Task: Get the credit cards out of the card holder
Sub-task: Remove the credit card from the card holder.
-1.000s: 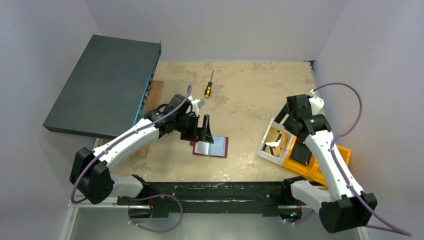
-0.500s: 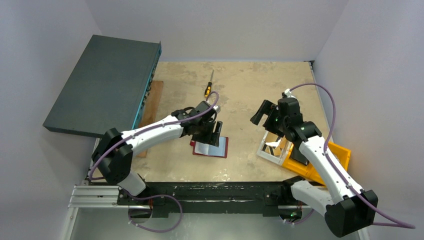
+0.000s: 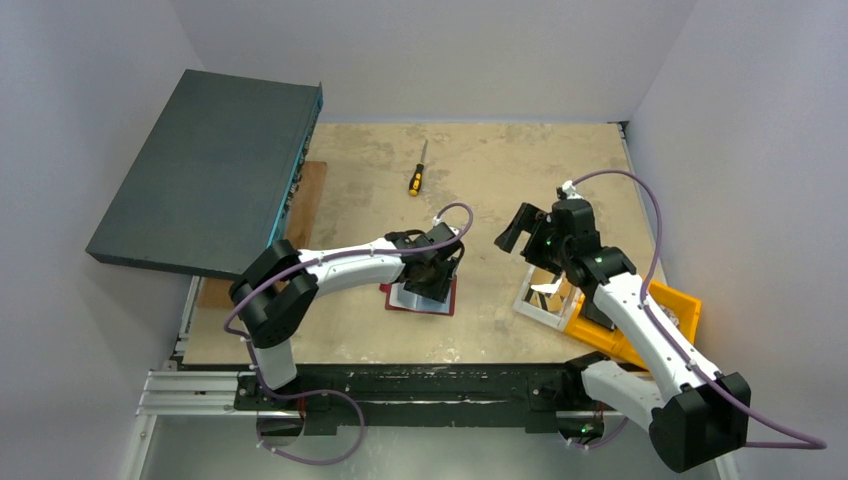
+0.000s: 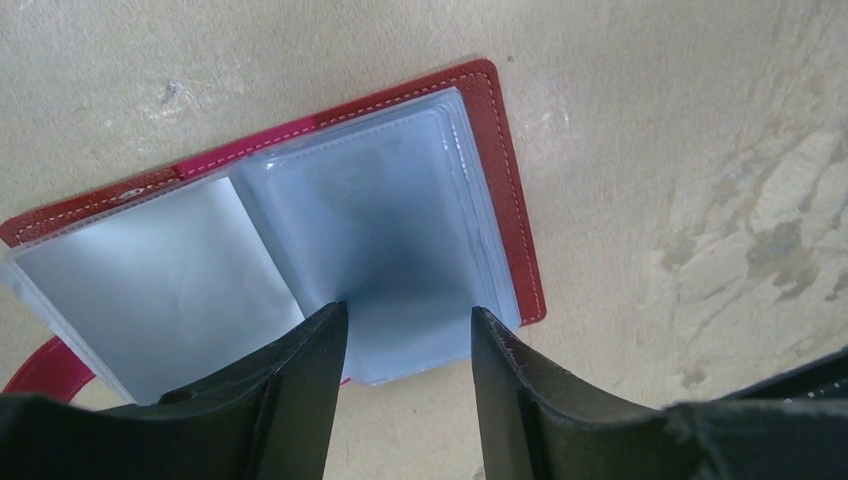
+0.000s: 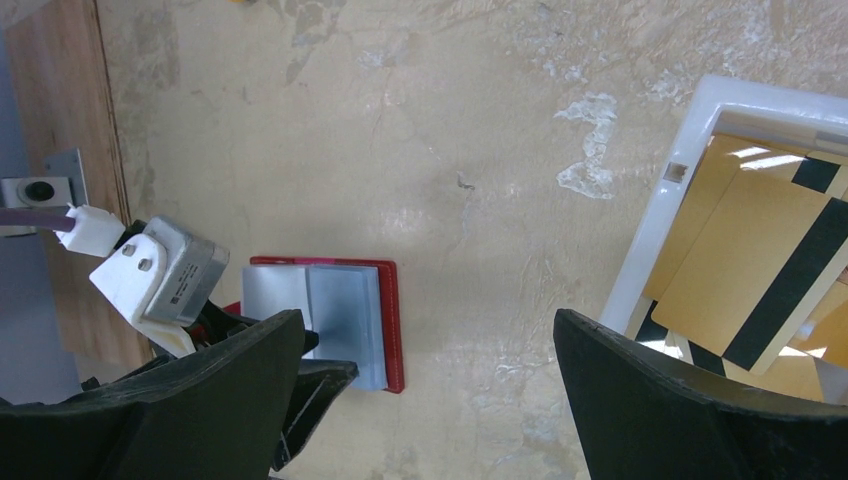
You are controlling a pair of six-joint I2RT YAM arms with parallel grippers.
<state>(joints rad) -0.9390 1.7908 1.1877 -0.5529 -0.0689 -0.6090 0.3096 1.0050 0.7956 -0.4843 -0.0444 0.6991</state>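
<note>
The dark red card holder (image 3: 450, 297) lies open on the table, its clear sleeves (image 4: 390, 230) facing up. The sleeves look pale grey-blue, and I cannot tell whether cards lie in them. My left gripper (image 3: 437, 272) is open, and its fingertips (image 4: 335, 320) straddle the near edge of the right-hand sleeve stack; the gripper (image 4: 408, 315) holds nothing. My right gripper (image 3: 518, 228) is open and empty above the table, right of the holder (image 5: 392, 320). Tan-gold credit cards (image 5: 760, 260) with black stripes lie in the white bin.
The white bin (image 3: 530, 300) and an orange bin (image 3: 680, 305) stand at the right. A yellow-handled screwdriver (image 3: 417, 175) lies at the back. A dark grey box (image 3: 210, 170) and a wooden board (image 3: 305, 200) sit at the left.
My left gripper has moved right and down onto the open holder. My right gripper has swung left from over the white bin toward the middle of the table.
</note>
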